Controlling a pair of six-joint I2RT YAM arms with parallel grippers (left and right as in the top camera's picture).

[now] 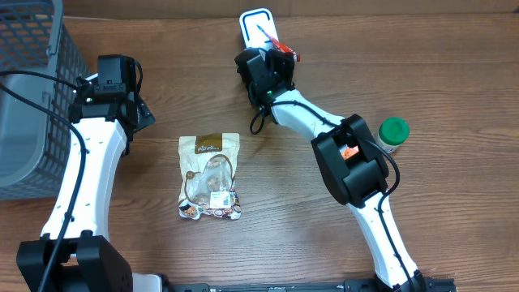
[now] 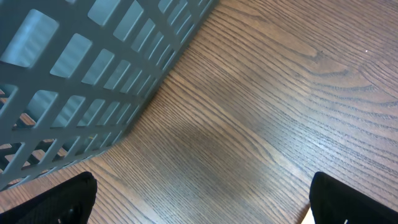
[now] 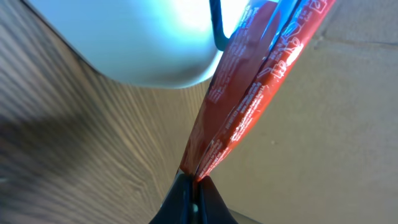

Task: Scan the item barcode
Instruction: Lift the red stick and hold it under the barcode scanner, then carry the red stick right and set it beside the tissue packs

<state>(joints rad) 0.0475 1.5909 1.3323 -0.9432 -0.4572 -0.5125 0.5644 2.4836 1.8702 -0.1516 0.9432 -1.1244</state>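
Two arms: both are reaching over a wood-grain desk (image 1: 454, 49); left and right are the robot's own
Right pincer (image 1: 284, 52): is stretching to the far middle of the desk; its black fingertips (image 3: 180, 205) are clenched on the edge of a thin red packet (image 1: 273, 37)
Red packet: is being held edge-on, with white print showing on its glossy side; in the wrist view it is slanting up and away from the fingertips
White device (image 1: 253, 23): is lying at the far edge of the desk; it is rounded and has a blue outline; the red packet is hovering over its near right corner; I cannot tell whether they are touching
Left pincer (image 1: 139, 115): is hanging released, jaws wide apart and holding nothing; only bare wood is showing between its fingers
Grey basket (image 1: 32, 97): is sitting at the left edge of the desk; the left pincer is just beside its corner
Snack bag (image 1: 211, 177): is lying flat between the two arms, well apart from both pincers
Green-lidded jar (image 1: 393, 134): is standing upright on the right, just beside the right arm's elbow
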